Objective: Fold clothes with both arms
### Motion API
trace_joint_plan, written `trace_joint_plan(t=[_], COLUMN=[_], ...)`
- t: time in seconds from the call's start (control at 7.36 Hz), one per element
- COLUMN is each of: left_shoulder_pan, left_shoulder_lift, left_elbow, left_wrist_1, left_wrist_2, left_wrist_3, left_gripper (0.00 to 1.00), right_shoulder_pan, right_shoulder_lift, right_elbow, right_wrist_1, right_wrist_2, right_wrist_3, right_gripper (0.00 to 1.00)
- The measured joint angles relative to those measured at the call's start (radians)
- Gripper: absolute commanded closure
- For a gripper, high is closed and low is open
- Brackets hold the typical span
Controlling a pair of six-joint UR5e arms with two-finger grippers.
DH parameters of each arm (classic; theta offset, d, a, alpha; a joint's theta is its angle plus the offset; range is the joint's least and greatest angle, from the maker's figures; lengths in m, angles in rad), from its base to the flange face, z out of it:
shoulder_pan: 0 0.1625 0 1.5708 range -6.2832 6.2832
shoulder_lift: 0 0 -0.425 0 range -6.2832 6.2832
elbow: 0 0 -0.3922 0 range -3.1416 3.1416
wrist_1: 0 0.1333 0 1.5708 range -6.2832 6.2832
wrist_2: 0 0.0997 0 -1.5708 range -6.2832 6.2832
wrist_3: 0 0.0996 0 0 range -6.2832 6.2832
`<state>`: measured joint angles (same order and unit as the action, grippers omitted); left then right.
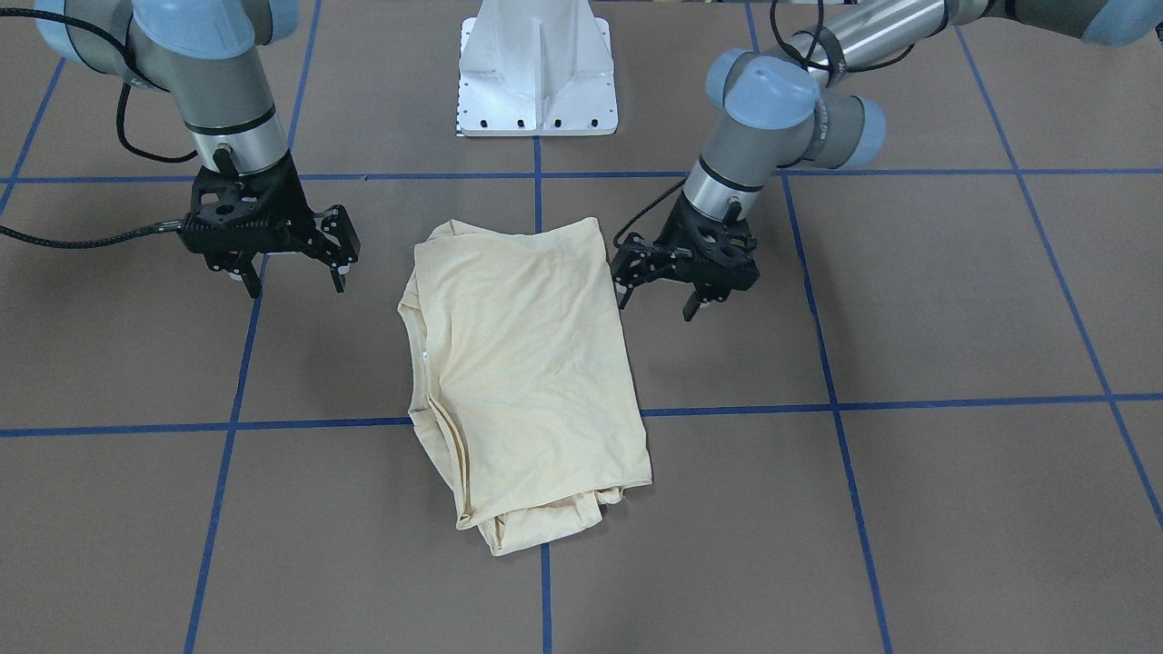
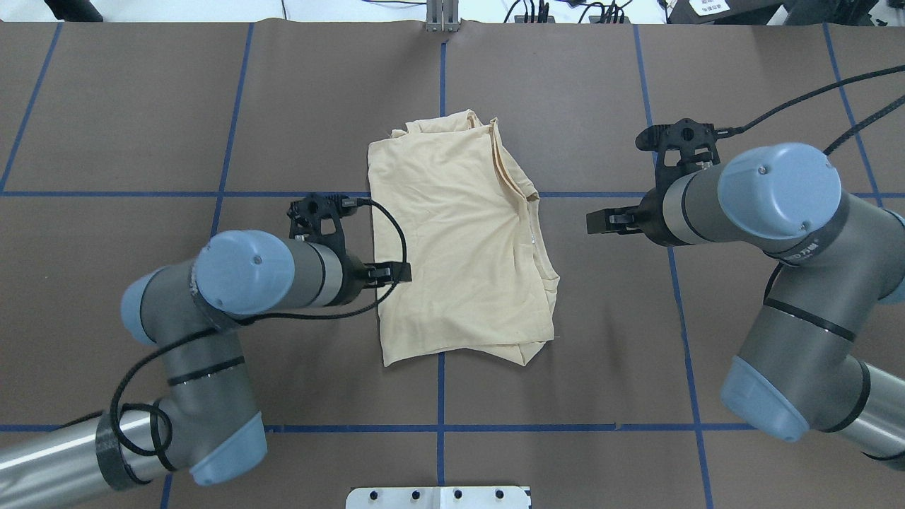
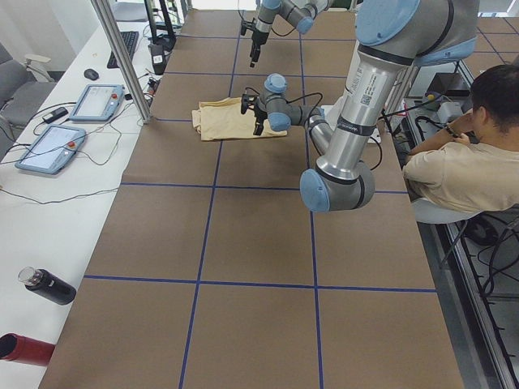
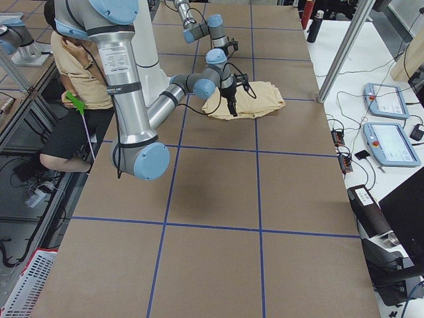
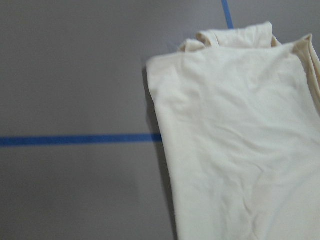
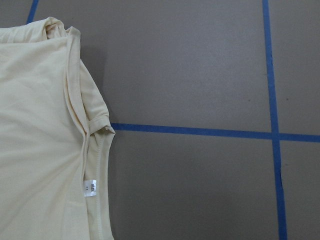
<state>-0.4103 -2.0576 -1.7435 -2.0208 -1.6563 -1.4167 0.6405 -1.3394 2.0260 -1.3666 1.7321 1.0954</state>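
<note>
At ctr of brown table (image 1: 954,300), folded cream T-shirt (image 1: 527,363) lying flat across blue tape lines (image 1: 909,173). Just beside its edge, left gripper (image 1: 656,300), jaws spread, empty. Farther off opp. side, right gripper (image 1: 295,283), likewise spread, empty. At side seam, sm. white label (image 6: 90,187).

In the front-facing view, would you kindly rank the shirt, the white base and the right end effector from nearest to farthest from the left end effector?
From the left end effector:
1. The shirt, right beside it, in the middle of the view.
2. The white base, at the top centre of the view.
3. The right end effector, beyond the shirt on the view's left.
</note>
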Motion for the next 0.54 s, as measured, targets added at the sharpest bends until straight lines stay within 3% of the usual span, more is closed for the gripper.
trace_joint_plan(t=[0.27,0.54], left_shoulder_pan=[0.091,0.112], left_shoulder_lift=[-0.002,-0.004], left_elbow=[-0.011,-0.011], left_wrist_1=[0.054,0.068], left_wrist_2=[0.050,0.057], left_wrist_3=[-0.085,-0.100], left_gripper=[0.26,0.37], right_shoulder_pan=[-0.022,-0.030], right_shoulder_lift=[-0.053,-0.059], right_elbow=[0.003,0.002], right_wrist_1=[0.087,0.100], right_wrist_2=[-0.006,-0.010], right_wrist_3=[0.028,0.031], right_gripper=[0.00,0.00])
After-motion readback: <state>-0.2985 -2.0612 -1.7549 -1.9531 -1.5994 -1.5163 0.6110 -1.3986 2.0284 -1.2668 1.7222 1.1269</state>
